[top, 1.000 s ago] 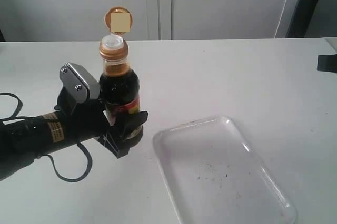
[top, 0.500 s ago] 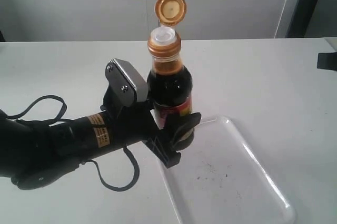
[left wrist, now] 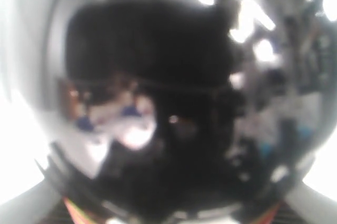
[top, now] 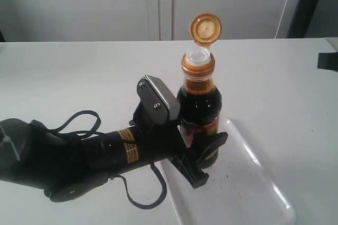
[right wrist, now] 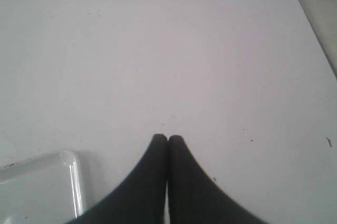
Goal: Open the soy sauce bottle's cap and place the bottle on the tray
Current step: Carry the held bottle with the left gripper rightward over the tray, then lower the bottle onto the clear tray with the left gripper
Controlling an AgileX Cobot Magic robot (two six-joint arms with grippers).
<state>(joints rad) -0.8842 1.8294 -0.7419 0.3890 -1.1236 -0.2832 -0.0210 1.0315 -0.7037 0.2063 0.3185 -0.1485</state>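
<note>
The left gripper [top: 203, 148] clamps the upright bottle [top: 199, 110], cap [top: 206, 28] flipped open, over the tray [top: 253, 183]; the right gripper [right wrist: 168, 140] is closed, empty.

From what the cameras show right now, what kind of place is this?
Probably a lab or test bench, not a kitchen: a bare white table, plain pale cabinet doors behind it, only a soy sauce bottle and a tray.

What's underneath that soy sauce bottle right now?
The soy sauce bottle, gripped by the left gripper, is over the far part of the tray. The gripper's fingers hide its base, so whether it touches the tray cannot be told.
</note>
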